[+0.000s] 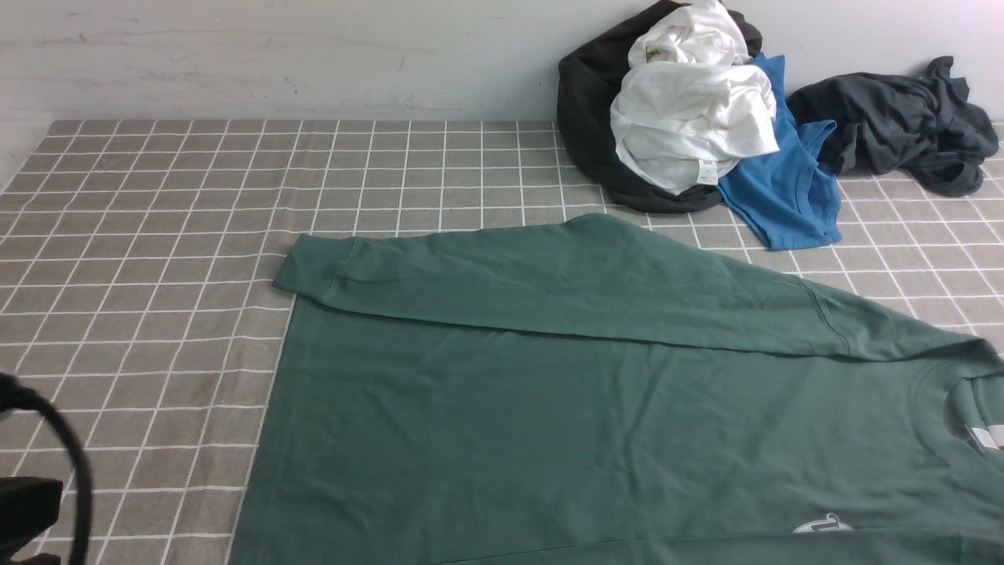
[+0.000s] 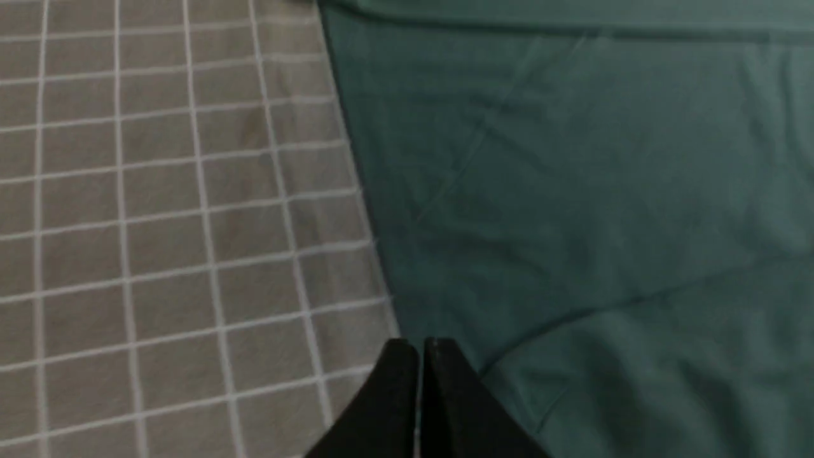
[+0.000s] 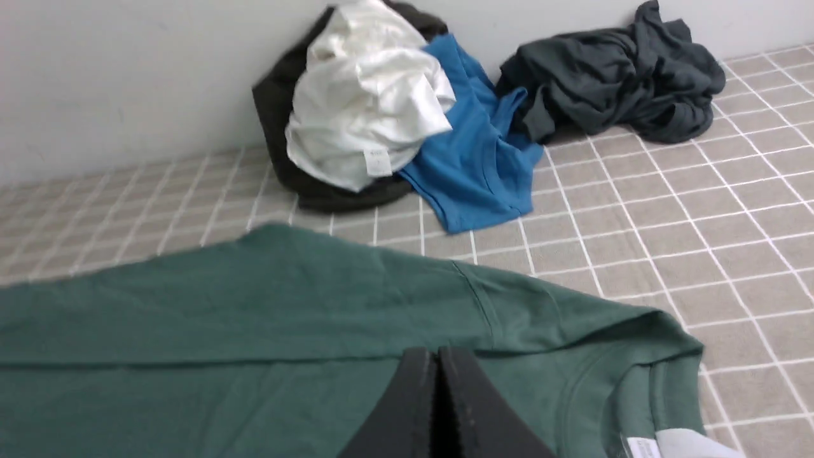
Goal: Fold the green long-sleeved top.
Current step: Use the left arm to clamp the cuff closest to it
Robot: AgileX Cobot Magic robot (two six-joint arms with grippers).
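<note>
Below both pairs of fingers, the green long-sleeved top (image 1: 486,408) is seen spread on the gridded surface (image 1: 157,275), its far sleeve folded inward. The left fingers (image 2: 421,356) and right fingers (image 3: 437,362) are held closed, nothing seen gripped. Counted: one green top, one blue garment (image 1: 792,180), one dark grey garment (image 1: 902,118); white and black cloth (image 1: 584,118), number uncertain.
</note>
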